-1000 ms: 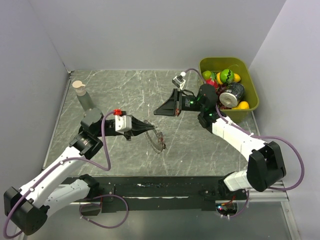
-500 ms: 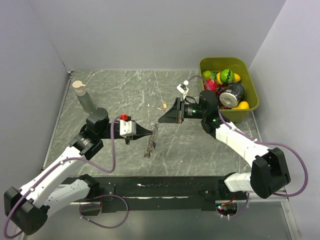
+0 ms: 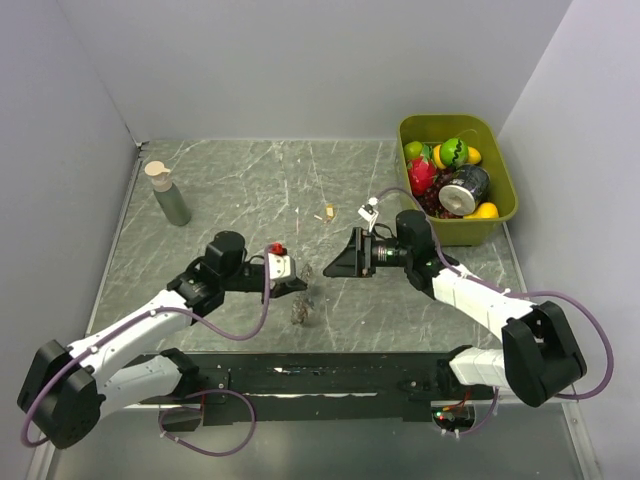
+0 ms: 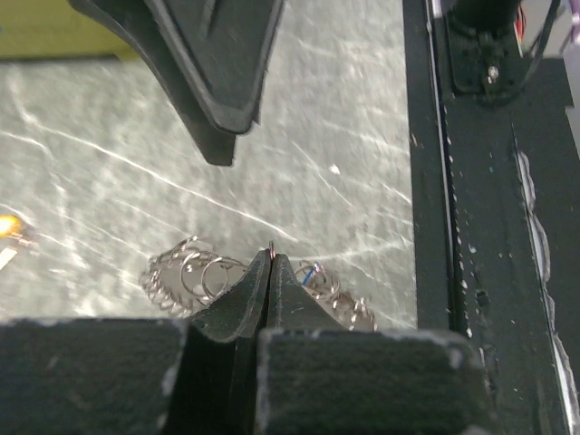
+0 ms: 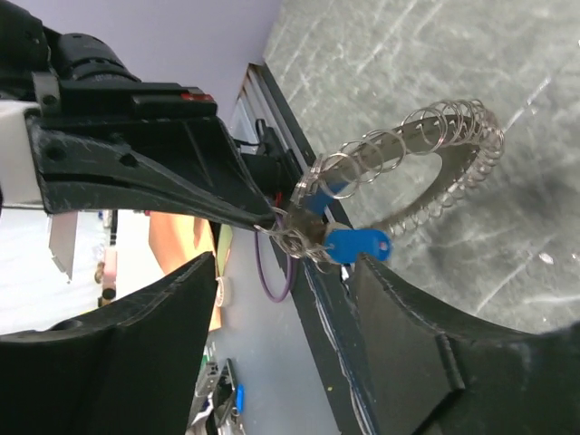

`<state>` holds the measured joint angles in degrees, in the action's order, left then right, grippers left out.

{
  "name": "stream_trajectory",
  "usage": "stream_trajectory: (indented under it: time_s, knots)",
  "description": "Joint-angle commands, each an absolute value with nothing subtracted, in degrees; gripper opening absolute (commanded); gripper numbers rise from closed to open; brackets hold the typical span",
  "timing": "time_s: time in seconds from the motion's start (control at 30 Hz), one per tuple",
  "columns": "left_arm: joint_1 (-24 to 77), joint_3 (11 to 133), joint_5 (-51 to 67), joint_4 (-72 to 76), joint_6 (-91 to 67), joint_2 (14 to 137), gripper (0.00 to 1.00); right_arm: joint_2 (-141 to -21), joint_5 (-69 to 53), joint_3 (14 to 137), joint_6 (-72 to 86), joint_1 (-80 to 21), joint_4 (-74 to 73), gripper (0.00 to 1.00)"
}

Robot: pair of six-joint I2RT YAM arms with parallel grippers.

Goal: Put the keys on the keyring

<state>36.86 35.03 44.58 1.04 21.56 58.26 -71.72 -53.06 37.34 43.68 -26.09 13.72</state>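
My left gripper [image 3: 302, 287] is shut on the thin wire of the keyring [image 3: 301, 312], which hangs from its tips near the table's front edge. In the left wrist view the shut gripper [image 4: 273, 257] pinches the wire, with the ring's coils [image 4: 186, 275] behind it. A blue key [image 5: 357, 245] hangs among the keyring's small rings [image 5: 441, 127], just off the left fingers [image 5: 172, 186]. My right gripper [image 3: 331, 269] faces the ring from the right, open, with the blue key near the gap [image 5: 283, 265]. A small tan key [image 3: 328, 211] lies loose on the table farther back.
A green bin [image 3: 448, 119] with toy fruit and a can [image 3: 464, 188] stands at the back right. A grey bottle [image 3: 169, 194] stands at the back left. A black rail [image 3: 330, 377] runs along the near edge.
The left arm carried the keyring down toward the near edge. The right gripper followed it forward and went from shut to open.
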Motion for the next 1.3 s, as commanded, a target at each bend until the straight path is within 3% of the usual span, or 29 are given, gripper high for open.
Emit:
stream_trajectory:
  time_s: [0.0,0.87,1.27]
  knots:
    - [39.46,34.19,41.93,6.77,22.24,59.59,0.01,-72.85,-52.47,36.21,45.08,-26.01,19.77,0.71]
    - [42.98,29.44,38.41,6.24,21.80,57.66,0.01,-88.94,-61.17,31.99,57.92,-26.45,43.16,0.63]
    - [42.98,28.65,38.67,6.15,21.71,56.95,0.01,-87.98,-56.79,42.70,45.19,-31.20,16.04,0.50]
